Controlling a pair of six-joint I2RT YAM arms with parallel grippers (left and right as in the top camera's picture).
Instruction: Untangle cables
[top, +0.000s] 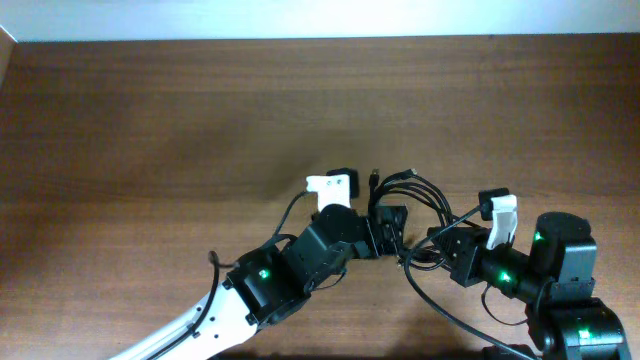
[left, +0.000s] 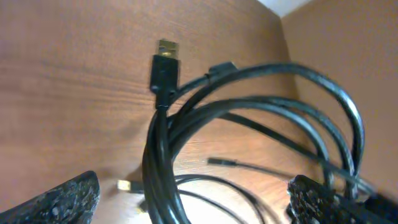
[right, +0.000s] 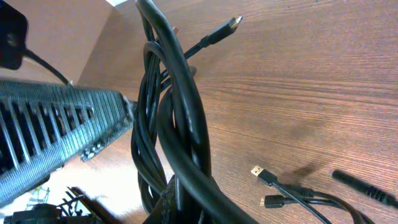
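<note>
Clamps limp, light cables in right gripper, left gripper wide open; likely best taken near plug

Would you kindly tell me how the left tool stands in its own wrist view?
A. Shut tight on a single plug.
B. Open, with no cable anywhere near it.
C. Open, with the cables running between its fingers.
C: the left tool has its fingers spread far apart, and the cables loop through the gap between them.
</note>
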